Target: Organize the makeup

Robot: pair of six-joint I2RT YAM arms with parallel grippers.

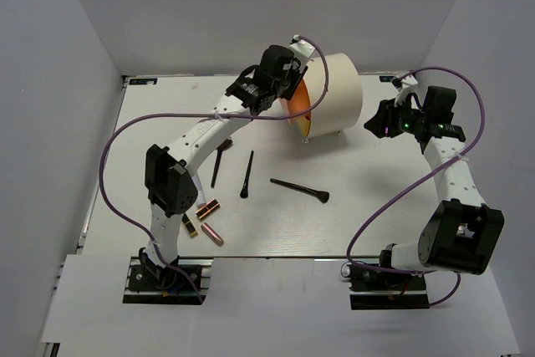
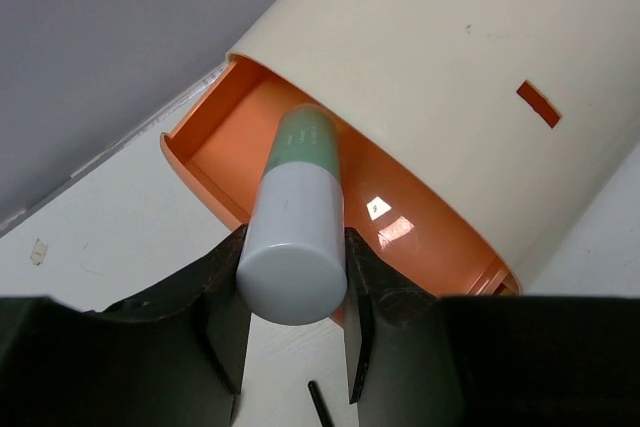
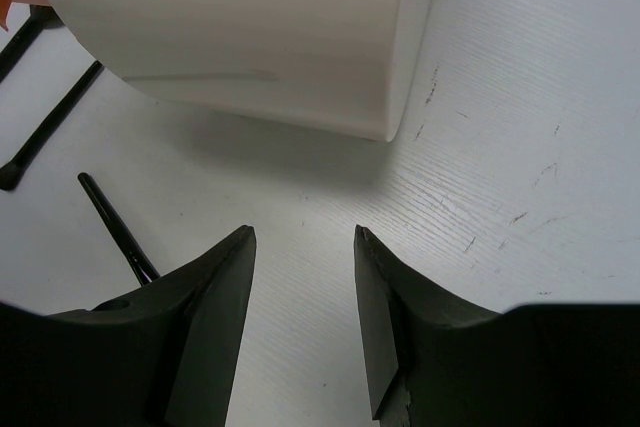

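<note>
My left gripper [image 2: 295, 297] is shut on a white tube with a pale green end [image 2: 295, 217]. It holds the tube's green end over the open orange drawer [image 2: 240, 127] of the cream cylinder [image 2: 450, 67]. In the top view the left gripper [image 1: 288, 81] is at the drawer [image 1: 299, 104]. Three thin black brushes [image 1: 216, 165] [image 1: 247, 175] [image 1: 299, 188] lie mid-table. Three short lipstick tubes [image 1: 208, 208] [image 1: 191, 225] [image 1: 211, 234] lie at the front left. My right gripper [image 3: 305, 237] is open and empty above bare table, just right of the cylinder [image 3: 250, 27].
The cream cylinder [image 1: 338, 94] lies on its side at the back middle, drawer end facing left. The right gripper [image 1: 374, 119] hovers close to its right end. A brush handle [image 3: 115, 227] shows left of the right fingers. Grey walls enclose the table.
</note>
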